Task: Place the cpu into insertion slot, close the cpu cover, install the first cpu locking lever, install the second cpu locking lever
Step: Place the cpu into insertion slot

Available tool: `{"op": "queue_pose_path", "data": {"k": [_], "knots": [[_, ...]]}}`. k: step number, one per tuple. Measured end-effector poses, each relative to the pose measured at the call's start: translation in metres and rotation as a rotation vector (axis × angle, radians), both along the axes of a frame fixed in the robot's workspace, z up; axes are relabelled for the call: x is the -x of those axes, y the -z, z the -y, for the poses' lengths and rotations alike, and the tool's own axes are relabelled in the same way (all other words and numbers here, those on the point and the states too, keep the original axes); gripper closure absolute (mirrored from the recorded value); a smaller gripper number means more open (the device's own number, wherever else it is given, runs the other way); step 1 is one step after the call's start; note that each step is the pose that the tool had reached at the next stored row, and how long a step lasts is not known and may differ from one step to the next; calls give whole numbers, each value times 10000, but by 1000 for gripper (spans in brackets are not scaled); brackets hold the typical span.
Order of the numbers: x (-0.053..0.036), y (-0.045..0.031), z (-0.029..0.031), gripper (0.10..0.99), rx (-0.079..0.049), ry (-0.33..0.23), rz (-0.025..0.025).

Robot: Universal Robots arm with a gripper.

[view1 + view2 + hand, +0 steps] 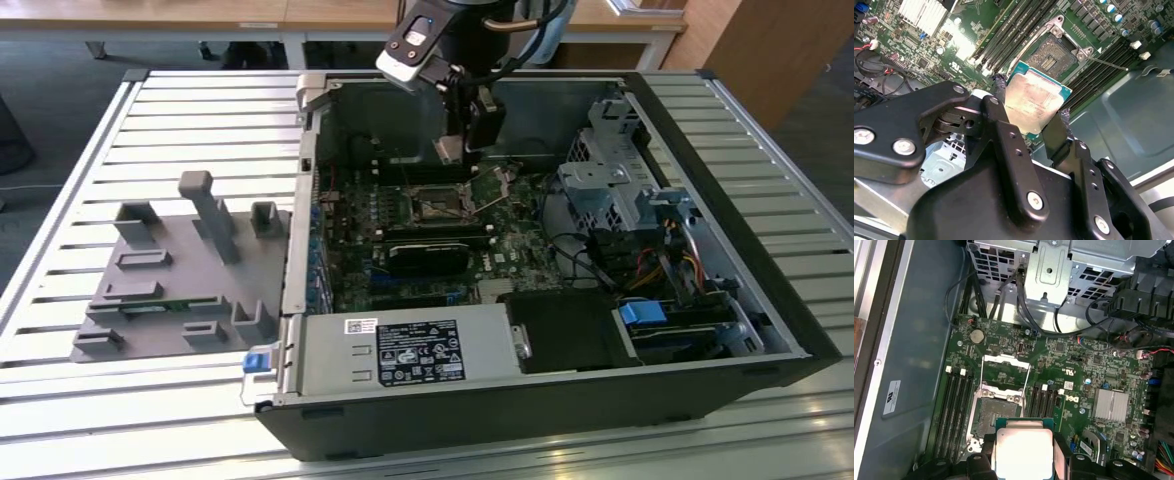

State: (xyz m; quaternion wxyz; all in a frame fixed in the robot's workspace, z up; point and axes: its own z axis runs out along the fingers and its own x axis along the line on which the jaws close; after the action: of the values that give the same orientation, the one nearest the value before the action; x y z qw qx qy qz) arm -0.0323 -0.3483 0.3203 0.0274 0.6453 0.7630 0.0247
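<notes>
exterior view: high, distant; both wrist views: close; all share insertion slot [438, 203] [1054, 57] [994, 412]

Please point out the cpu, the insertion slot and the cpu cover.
the cpu [1024, 450], first wrist view, middle of its silver face.
the insertion slot [996, 412], first wrist view, middle of the dark socket.
the cpu cover [1006, 359], first wrist view, a silver bar of its frame.

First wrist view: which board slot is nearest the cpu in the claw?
The square insertion slot, its cpu cover open, just beyond the cpu; the long black slots flank it.
</notes>
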Motion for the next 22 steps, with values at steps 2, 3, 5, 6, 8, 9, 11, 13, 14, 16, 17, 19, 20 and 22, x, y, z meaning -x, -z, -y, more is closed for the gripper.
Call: {"op": "queue_pose_path", "data": {"k": [2,3,5,6,8,9,11,13,14,16,17,19,20,22], "knots": [[0,1,0,545,13,0,1],[0,1,0,545,18,0,1],[0,0,0,545,20,0,0],[0,0,0,545,21,0,0],[0,1,0,545,21,0,0],[0,1,0,545,23,2,0],[0,3,0,545,26,17,0],[0,6,-1,545,28,84,1],[0,8,0,545,29,151,1],[0,13,0,545,33,322,0],[0,17,0,545,33,410,0],[0,24,0,545,35,651,0],[0,28,0,545,35,812,0],[0,36,0,545,36,1179,-1]]}}
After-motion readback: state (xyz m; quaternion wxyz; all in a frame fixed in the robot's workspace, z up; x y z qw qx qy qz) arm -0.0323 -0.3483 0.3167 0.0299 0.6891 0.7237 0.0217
